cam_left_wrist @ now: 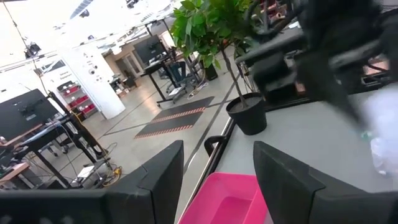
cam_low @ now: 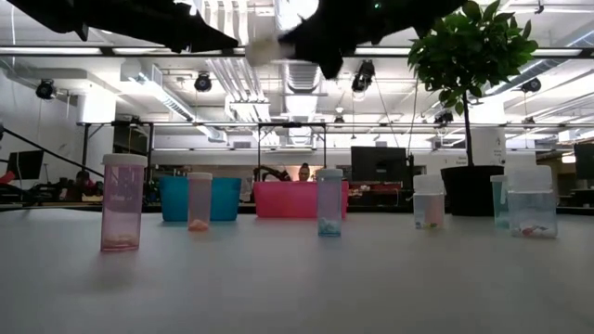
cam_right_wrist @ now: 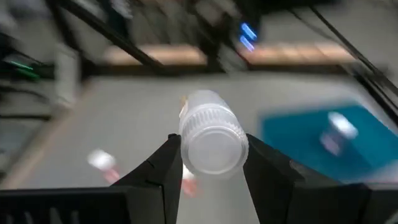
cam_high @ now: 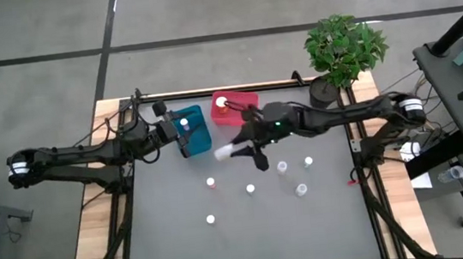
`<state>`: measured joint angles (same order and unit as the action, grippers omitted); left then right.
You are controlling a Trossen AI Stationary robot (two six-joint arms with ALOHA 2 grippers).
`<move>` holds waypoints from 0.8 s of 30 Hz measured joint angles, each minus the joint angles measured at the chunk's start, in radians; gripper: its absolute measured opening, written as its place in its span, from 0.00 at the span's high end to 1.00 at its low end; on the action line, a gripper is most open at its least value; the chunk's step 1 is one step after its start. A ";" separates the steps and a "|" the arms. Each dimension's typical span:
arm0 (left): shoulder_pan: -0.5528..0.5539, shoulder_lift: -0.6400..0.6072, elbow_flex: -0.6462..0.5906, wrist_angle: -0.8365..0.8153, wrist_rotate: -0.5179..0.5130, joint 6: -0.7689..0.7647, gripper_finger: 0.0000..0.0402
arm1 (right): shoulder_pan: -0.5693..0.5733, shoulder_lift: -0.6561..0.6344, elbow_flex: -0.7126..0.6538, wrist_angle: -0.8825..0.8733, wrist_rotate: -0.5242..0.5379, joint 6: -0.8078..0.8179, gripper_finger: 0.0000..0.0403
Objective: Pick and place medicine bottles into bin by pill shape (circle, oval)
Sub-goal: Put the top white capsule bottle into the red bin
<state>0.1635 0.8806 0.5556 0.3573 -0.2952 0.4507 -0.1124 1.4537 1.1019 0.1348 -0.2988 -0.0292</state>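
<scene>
My right gripper hangs above the table's middle, shut on a small white-capped medicine bottle, which also shows blurred at the top of the low view. Several more medicine bottles stand upright on the grey table, among them one, another and a third. The blue bin and the pink bin stand at the far edge, each with a bottle in it. My left gripper waits open by the blue bin. My right gripper pinches the bottle between its two fingers, one on each side of the body just behind the white cap. The bottle lies roughly along the fingers, cap toward the wrist, and is lifted clear of the table.
A potted plant stands at the table's far right corner. A pinkish bottle stands nearest the low camera. Bare grey table lies toward the near edge. Desks and monitors fill the room beyond the table.
</scene>
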 joint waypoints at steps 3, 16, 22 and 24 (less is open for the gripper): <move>0.000 0.000 0.000 0.000 0.004 0.000 0.56 | 0.002 -0.026 -0.062 0.199 -0.121 0.040 0.66; 0.000 0.000 0.000 0.001 0.006 -0.001 0.56 | 0.011 -0.039 -0.049 0.455 -0.261 0.216 0.66; 0.000 0.000 0.000 0.001 0.006 -0.002 0.56 | 0.026 -0.039 0.023 0.459 -0.409 0.215 0.66; 0.000 0.000 0.000 0.001 0.006 -0.002 0.56 | 0.033 -0.039 0.048 0.458 -0.467 0.212 0.66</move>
<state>0.1633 0.8806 0.5556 0.3580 -0.2893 0.4490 -0.0792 1.4147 1.1502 0.5930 -0.7656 0.1828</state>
